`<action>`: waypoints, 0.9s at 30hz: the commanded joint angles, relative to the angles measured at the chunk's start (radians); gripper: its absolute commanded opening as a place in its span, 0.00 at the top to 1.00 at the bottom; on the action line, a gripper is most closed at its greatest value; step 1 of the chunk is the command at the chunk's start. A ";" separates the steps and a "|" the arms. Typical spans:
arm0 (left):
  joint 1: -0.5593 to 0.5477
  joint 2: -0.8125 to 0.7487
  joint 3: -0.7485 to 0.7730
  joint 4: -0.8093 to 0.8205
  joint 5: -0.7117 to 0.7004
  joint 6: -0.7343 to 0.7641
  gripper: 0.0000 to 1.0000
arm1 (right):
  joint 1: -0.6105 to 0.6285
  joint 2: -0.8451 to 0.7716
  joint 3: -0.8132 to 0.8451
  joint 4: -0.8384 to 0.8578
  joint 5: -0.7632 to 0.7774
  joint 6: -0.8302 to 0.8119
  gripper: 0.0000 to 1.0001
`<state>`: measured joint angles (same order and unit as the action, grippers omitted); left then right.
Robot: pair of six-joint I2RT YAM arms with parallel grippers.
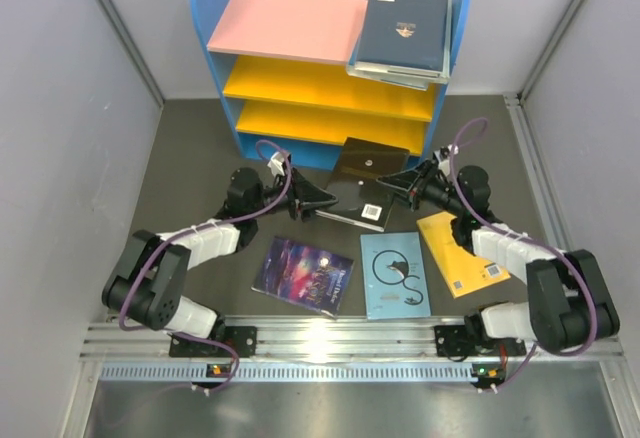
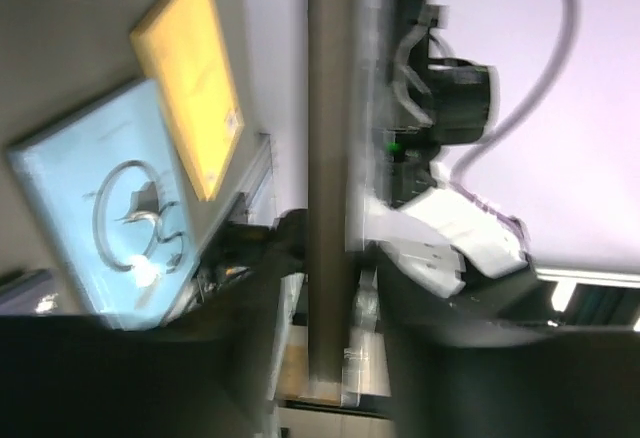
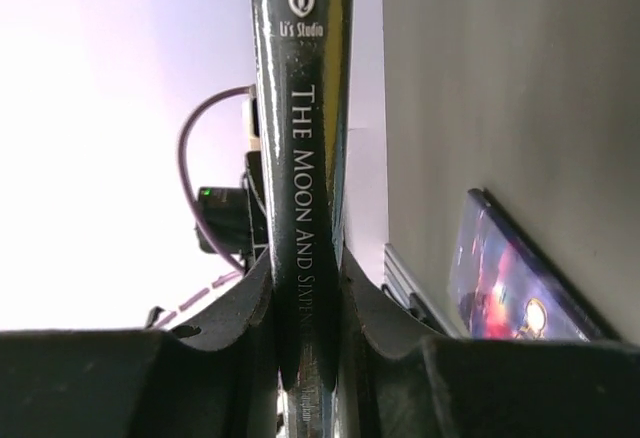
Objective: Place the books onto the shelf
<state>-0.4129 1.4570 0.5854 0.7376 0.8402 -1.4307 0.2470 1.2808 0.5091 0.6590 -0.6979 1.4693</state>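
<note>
Dark matting (image 1: 190,158) covers the table, with pale walls on three sides. From the top camera I see the shelf (image 1: 290,23) at twelve o'clock. A navy book (image 1: 403,26) caps a small stack at the right end of its pink top. The black book (image 1: 368,173) is held up above mid-table, just in front of the shelf. The left gripper (image 1: 318,203) is at its nine o'clock edge and the right gripper (image 1: 395,180) at its three o'clock edge. The purple galaxy book (image 1: 303,274) lies on the matting at seven o'clock from it, the light blue book (image 1: 394,274) at six and the yellow book (image 1: 462,255) at four.

My left wrist view is smeared. A dark slab edge runs up between the jaws, and I take it for the black book. I cannot tell whether they pinch it or only straddle it.

On the right wrist view the fingers (image 3: 245,303) press both faces of the black book beside its spine, a narrow, firm hold.

I judge that the step in hand is carrying this book to a yellow board. I would confirm the left hold first. Then I would move both wrists together so the book does not twist, and clear the board's front lip before letting go.
</note>
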 commanded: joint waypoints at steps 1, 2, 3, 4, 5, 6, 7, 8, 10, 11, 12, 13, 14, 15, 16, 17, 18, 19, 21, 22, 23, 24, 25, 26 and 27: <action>0.000 0.011 -0.015 0.235 0.048 -0.072 0.69 | 0.034 0.044 0.034 0.387 0.000 0.122 1.00; 0.002 0.017 -0.016 0.246 0.049 -0.082 0.79 | 0.053 0.061 0.042 0.396 0.003 0.123 1.00; 0.002 0.019 -0.016 0.250 0.048 -0.086 0.93 | 0.063 0.095 0.061 0.415 0.012 0.123 1.00; 0.005 0.020 -0.018 0.250 0.045 -0.089 1.00 | 0.070 0.110 0.072 0.419 0.015 0.123 1.00; 0.013 0.016 -0.024 0.250 0.040 -0.089 1.00 | 0.086 0.126 0.084 0.425 0.021 0.123 1.00; 0.017 0.010 -0.027 0.240 0.028 -0.085 1.00 | 0.089 0.156 0.110 0.433 0.027 0.123 1.00; 0.025 0.005 -0.032 0.223 0.023 -0.068 1.00 | 0.097 0.173 0.124 0.436 0.029 0.122 1.00; 0.043 -0.009 -0.032 0.206 0.017 -0.057 1.00 | 0.098 0.187 0.138 0.439 0.031 0.121 1.00; 0.078 -0.021 -0.026 0.129 0.007 -0.013 1.00 | 0.098 0.232 0.186 0.439 0.029 0.125 0.91; 0.092 -0.032 -0.025 0.103 0.002 -0.001 1.00 | 0.100 0.245 0.199 0.441 0.029 0.128 0.82; 0.108 -0.037 -0.021 0.074 -0.001 0.010 1.00 | 0.097 0.270 0.230 0.441 0.028 0.126 0.73; 0.121 -0.038 -0.012 0.057 -0.006 0.030 1.00 | 0.098 0.281 0.244 0.442 0.026 0.128 0.70; 0.144 -0.037 -0.006 0.045 -0.007 0.038 1.00 | 0.098 0.293 0.255 0.447 0.025 0.131 0.69; 0.155 -0.032 -0.001 0.037 -0.009 0.042 1.00 | 0.098 0.311 0.276 0.449 0.021 0.134 0.69; 0.173 -0.027 0.014 0.036 -0.009 0.049 1.00 | 0.098 0.319 0.284 0.450 0.020 0.140 0.68; 0.180 -0.018 0.020 0.031 -0.012 0.052 1.00 | 0.097 0.330 0.290 0.456 0.020 0.143 0.68; 0.187 -0.009 0.028 0.028 -0.013 0.056 1.00 | 0.098 0.334 0.299 0.455 0.017 0.146 0.66; 0.201 -0.003 0.046 0.022 -0.018 0.062 1.00 | 0.098 0.339 0.302 0.452 0.015 0.148 0.64; 0.213 0.035 0.071 0.019 -0.026 0.069 1.00 | 0.098 0.350 0.304 0.453 0.009 0.151 0.57; 0.224 0.051 0.097 0.020 -0.029 0.070 1.00 | 0.098 0.353 0.304 0.452 0.008 0.151 0.55; 0.229 0.081 0.112 0.022 -0.029 0.070 1.00 | 0.097 0.354 0.302 0.452 0.008 0.154 0.53; 0.233 0.097 0.126 0.023 -0.038 0.070 1.00 | 0.098 0.356 0.293 0.458 0.006 0.155 0.50; 0.240 0.111 0.152 0.023 -0.044 0.072 1.00 | 0.098 0.353 0.289 0.458 0.006 0.160 0.45; 0.249 0.138 0.165 0.023 -0.049 0.072 1.00 | 0.097 0.350 0.283 0.458 0.006 0.160 0.42; 0.252 0.150 0.177 0.023 -0.061 0.072 1.00 | 0.098 0.341 0.266 0.456 0.005 0.161 0.38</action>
<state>-0.2035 1.5623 0.7033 0.7616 0.8810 -1.4181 0.3370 1.6508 0.7292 0.9428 -0.6247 1.6016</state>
